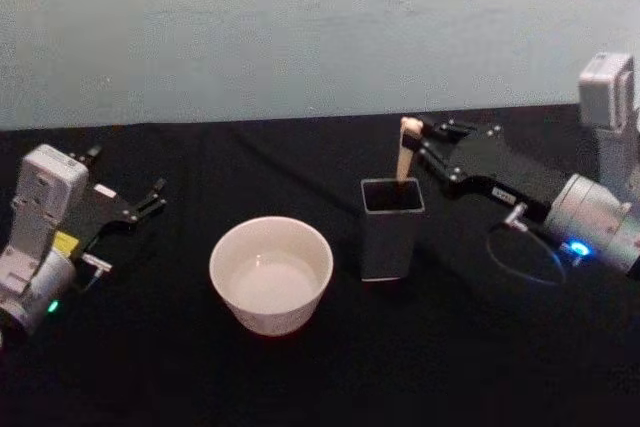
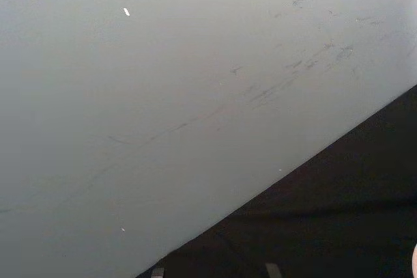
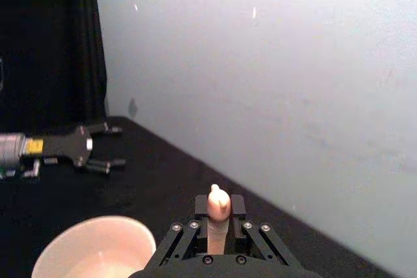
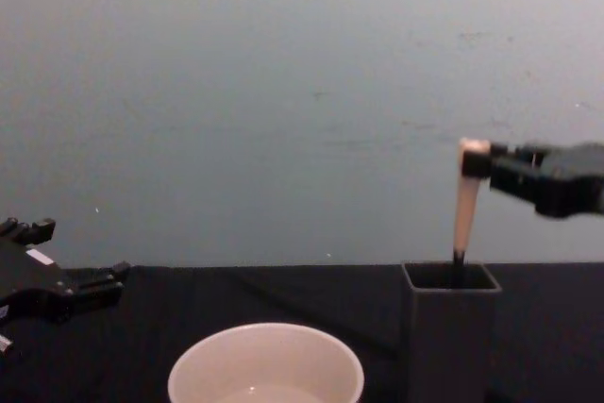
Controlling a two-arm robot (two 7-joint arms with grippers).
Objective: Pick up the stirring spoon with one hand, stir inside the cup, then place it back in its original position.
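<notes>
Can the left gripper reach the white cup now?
Probably yes: only bare black table lies between the left gripper and the cup. The holder and the right gripper, shut on the stirring spoon, stand on the cup's other side.

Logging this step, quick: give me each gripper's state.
Left gripper: open, holding nothing.
Right gripper: shut on the stirring spoon near its handle top; the spoon's lower end stands in the dark grey holder.

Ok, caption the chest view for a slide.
Right tool grips the stirring spoon standing in the grey holder beside the cup; left tool parked open.
</notes>
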